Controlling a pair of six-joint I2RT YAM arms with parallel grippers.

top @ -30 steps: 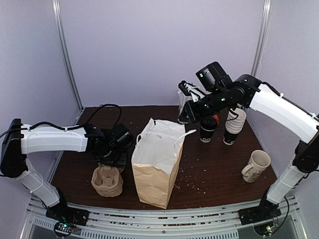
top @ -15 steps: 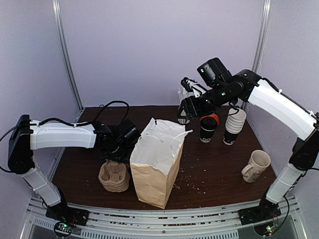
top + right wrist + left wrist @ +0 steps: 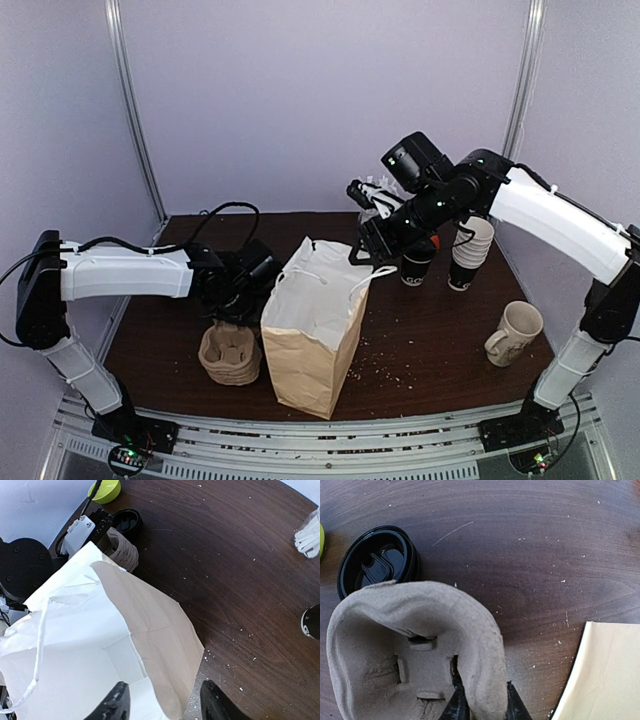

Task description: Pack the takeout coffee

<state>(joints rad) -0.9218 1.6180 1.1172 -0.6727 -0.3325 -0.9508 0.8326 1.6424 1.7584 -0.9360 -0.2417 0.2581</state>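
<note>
Right pincer (image 3: 165,702) open wide, empty, above paper bag (image 3: 315,320) mouth. Coffee cup (image 3: 417,265) stands just right of it (not packed). Left pincer (image 3: 484,706) pinches cup carrier (image 3: 395,645) wall. Grasp and bagging both left.

The table (image 3: 520,555) is showing dark wood grain with a soft sheen, speckled with pale crumbs. The pulp carrier (image 3: 415,640) is looking rough, fibrous and matt. The black plastic lid (image 3: 375,567) beside it is gleaming. The paper bag (image 3: 150,615) is showing creased matt brown outside, smooth white inside. The takeout coffee (image 3: 417,268) near the table's far edge is looking matt black.
</note>
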